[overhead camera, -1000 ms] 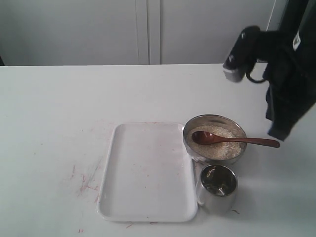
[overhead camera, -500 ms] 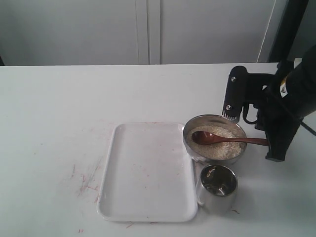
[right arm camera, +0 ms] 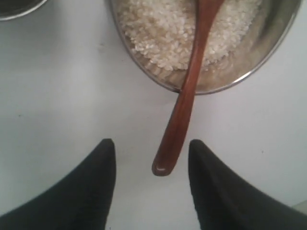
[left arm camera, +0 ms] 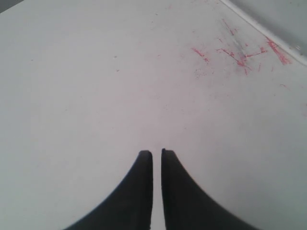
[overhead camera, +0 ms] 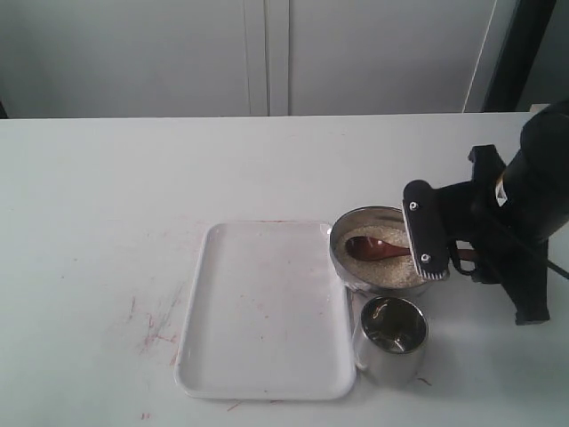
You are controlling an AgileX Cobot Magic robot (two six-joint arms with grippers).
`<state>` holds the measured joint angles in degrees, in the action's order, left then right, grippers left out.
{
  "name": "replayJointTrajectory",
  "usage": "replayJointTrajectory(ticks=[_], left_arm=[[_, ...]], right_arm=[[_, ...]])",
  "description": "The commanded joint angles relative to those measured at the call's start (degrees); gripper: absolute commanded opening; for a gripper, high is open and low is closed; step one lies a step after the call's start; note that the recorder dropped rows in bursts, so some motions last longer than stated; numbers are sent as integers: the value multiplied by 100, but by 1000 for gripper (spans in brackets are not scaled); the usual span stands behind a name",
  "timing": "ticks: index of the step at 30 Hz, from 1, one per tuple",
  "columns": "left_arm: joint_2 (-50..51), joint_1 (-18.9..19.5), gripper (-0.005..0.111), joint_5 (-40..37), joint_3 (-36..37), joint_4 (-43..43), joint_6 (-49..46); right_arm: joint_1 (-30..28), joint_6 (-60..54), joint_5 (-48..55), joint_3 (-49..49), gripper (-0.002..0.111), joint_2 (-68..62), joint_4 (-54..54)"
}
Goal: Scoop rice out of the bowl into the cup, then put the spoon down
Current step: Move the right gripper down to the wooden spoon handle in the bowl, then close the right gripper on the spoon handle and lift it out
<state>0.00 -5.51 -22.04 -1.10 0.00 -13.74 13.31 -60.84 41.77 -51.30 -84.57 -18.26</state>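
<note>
Our right claw (right arm camera: 151,142) has come down and is spread wide around the handle tip of the slim dark-brown wooden spoon (right arm camera: 184,103), not touching it. The spoon head lies on the off-white rice (right arm camera: 158,28) in the shiny round steel bowl (overhead camera: 343,260), so grabbing looks next. Our left claw (left arm camera: 157,154) is slightly open.

The right arm (overhead camera: 540,178) and claw (right arm camera: 151,143) are black, with small silver screws (overhead camera: 425,258).

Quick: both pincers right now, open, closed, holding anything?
Left pincer: slightly open, empty.
Right pincer: open, straddling the spoon handle's end, not gripping it.
</note>
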Motion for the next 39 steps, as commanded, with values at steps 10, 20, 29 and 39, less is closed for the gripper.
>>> replayJointTrajectory(ticks=[10, 20, 29, 39], left_arm=[[0, -40, 14, -285, 52, -32, 27], [0, -40, 14, -285, 52, -32, 27], [0, -40, 14, -285, 52, -32, 27], [0, -40, 14, -285, 52, -32, 27]], right_arm=[[26, -267, -299, 68, 46, -300, -59], [26, 448, -569, 68, 46, -583, -358], [-222, 1371, -947, 68, 46, -583, -577], [-486, 1480, -1097, 68, 45, -594, -171]])
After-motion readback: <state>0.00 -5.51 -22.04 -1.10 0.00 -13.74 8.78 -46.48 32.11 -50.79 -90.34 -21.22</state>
